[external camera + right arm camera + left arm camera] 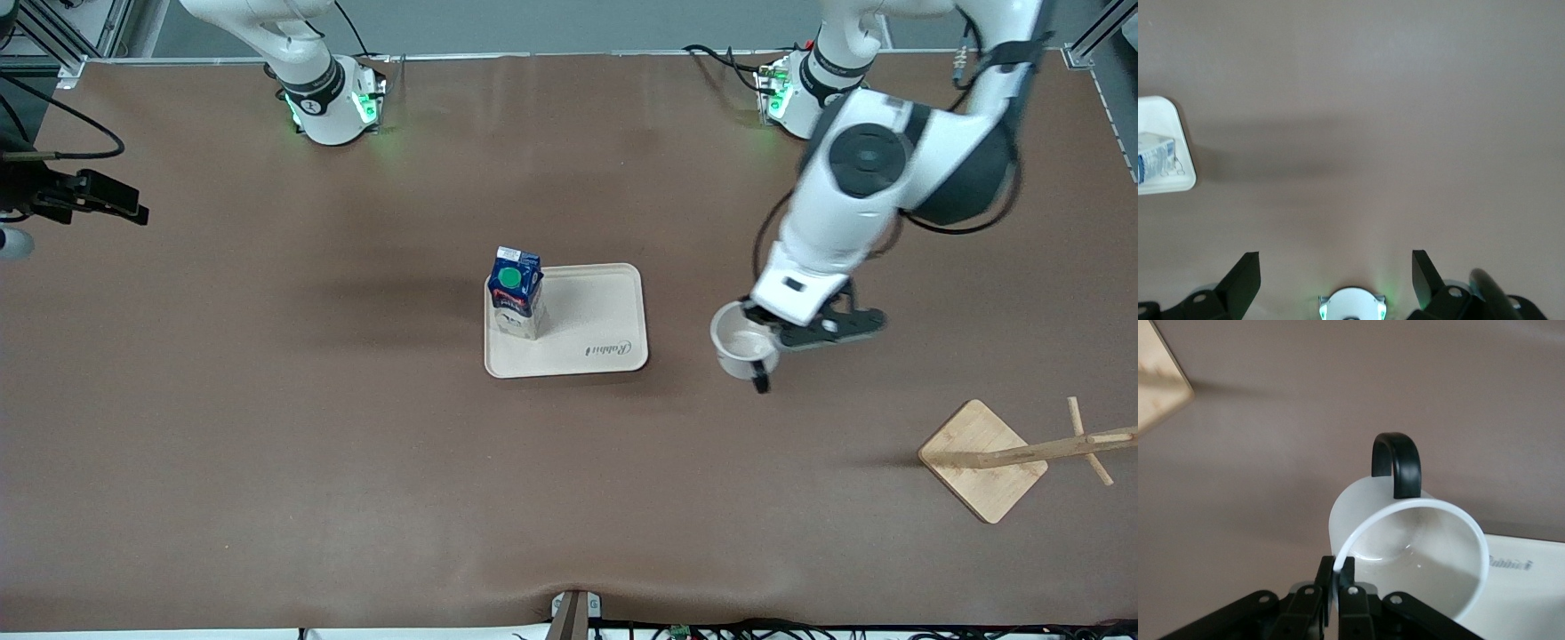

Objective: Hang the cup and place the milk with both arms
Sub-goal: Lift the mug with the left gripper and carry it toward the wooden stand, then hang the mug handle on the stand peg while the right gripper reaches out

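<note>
Gripping the cup [742, 342] by its rim, the left pincer [772, 340] held it in the air over the bare desk [311, 462], between the cream tray [605, 311] and the wooden rack [1013, 455], black handle pointing outward. On the tray's edge toward the right arm's end stood the milk [515, 292], upright. Off by the desk's edge, the right pincer [1335, 277] waited with its fingers spread wide apart.

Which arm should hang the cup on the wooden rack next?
Left. Its gripper is shut on the cup rim, toward the rack end; the right gripper waits open.
</note>
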